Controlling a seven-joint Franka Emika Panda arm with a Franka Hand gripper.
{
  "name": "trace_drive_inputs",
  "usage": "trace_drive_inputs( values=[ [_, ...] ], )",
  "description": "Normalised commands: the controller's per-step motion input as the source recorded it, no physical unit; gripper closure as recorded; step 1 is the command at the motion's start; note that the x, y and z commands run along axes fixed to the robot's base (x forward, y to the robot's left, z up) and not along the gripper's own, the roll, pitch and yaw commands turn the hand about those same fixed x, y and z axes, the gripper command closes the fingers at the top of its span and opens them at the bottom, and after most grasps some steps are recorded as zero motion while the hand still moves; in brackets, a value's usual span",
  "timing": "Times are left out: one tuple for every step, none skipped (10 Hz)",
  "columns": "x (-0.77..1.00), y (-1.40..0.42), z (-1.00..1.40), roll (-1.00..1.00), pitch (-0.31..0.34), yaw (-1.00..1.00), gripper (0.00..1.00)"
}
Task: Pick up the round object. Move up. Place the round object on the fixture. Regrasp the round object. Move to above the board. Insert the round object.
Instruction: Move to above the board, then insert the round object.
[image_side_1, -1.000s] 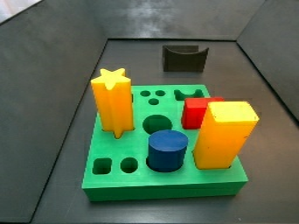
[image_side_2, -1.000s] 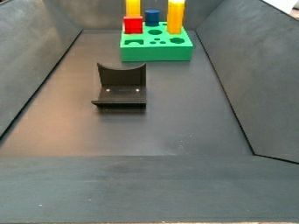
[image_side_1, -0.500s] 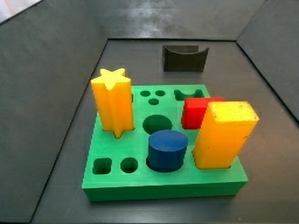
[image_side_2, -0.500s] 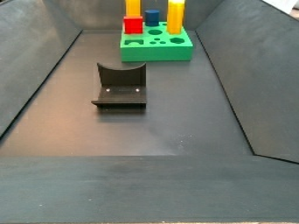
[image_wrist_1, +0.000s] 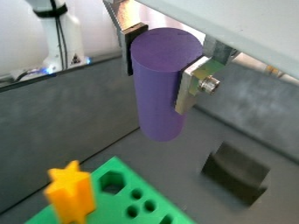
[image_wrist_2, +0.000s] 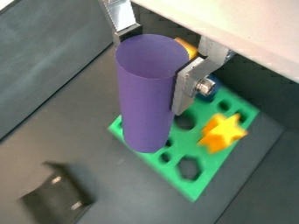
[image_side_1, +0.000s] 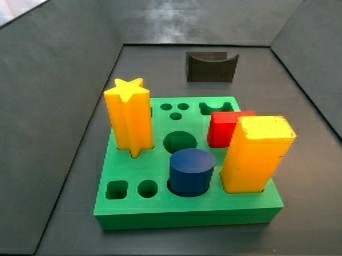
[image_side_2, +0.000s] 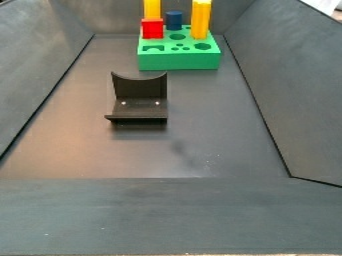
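My gripper (image_wrist_1: 162, 70) is shut on the round object (image_wrist_1: 160, 83), a smooth purple cylinder held upright between the silver fingers (image_wrist_1: 193, 83). Both wrist views show it, and the gripper (image_wrist_2: 155, 61) holds the purple peg (image_wrist_2: 149, 92) high above the floor. The green board (image_wrist_2: 181, 179) lies below, partly behind the peg; it also shows in the wrist view (image_wrist_1: 158, 194). The dark fixture (image_wrist_1: 239, 171) stands on the floor apart from the board, also seen in the wrist view (image_wrist_2: 52, 197). Both side views show the board (image_side_1: 187, 215) (image_side_2: 181, 62) and fixture (image_side_1: 211, 66) (image_side_2: 136, 98), but neither the gripper nor the peg.
A yellow star peg (image_side_1: 128, 115), a dark blue cylinder (image_side_1: 191, 172), a red block (image_side_1: 227, 127) and a tall yellow block (image_side_1: 257, 152) stand in the board. Dark sloping walls enclose the floor.
A faint shadow has appeared on the floor in front of the fixture in a side view. The board, the pegs and the fixture have not moved.
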Motion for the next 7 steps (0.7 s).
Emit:
trace_drive_inputs(
  values=[
    [-0.29,-0.09,0.02,-0.94,-0.288,-0.02,1.0],
    [-0.16,-0.03,0.02,-0.63,-0.194,-0.02,1.0],
    [-0.1,-0.01,0.01,-0.41,-0.132,-0.02,1.0],
    [-0.06,0.0,0.0,-0.26,-0.079,-0.01,1.0],
    [-0.07,0.0,0.0,0.0,-0.001,0.0,1.0],
    [-0.01,-0.05,-0.04,0.0,-0.016,-0.01,1.0],
    [0.0,-0.07,-0.1,-0.02,-0.014,-0.03,1.0]
  ],
)
